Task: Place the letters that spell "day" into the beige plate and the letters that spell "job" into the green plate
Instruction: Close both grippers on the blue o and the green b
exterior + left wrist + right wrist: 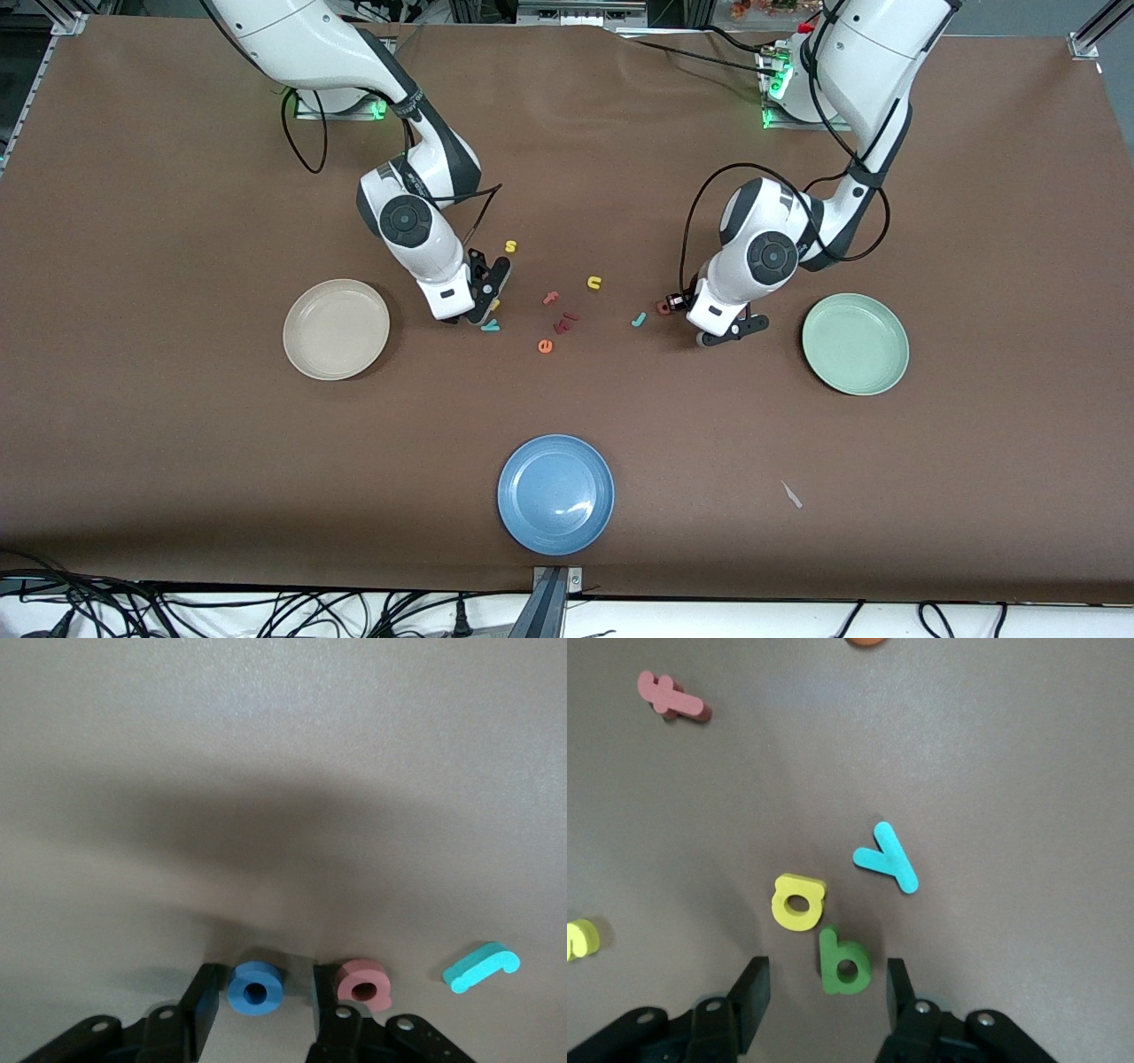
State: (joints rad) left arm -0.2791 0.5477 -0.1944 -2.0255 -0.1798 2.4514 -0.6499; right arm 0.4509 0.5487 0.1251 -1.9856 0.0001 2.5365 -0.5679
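Note:
My left gripper (pixel 266 973) is low over the table and open around the blue "o" (pixel 257 988). The salmon "b" (pixel 363 983) lies just outside one finger (pixel 324 997), and the teal "j" (pixel 481 966) is a little farther off. My right gripper (pixel 827 967) is also low and open, with the green "b" (pixel 844 964) between its fingers. The yellow "a" (pixel 798 901) and teal "y" (pixel 887 858) lie just past the "b". The beige plate (pixel 336 329) sits beside the right gripper (pixel 485 308), the green plate (pixel 855 344) beside the left gripper (pixel 676 303).
Between the grippers lie a yellow "s" (pixel 510 245), a yellow "u" (pixel 594 283), a salmon "f" (pixel 551 298), a dark red letter (pixel 567 321) and an orange "e" (pixel 545 346). A blue plate (pixel 555 494) sits nearer the front camera. A small white scrap (pixel 791 494) lies beside it.

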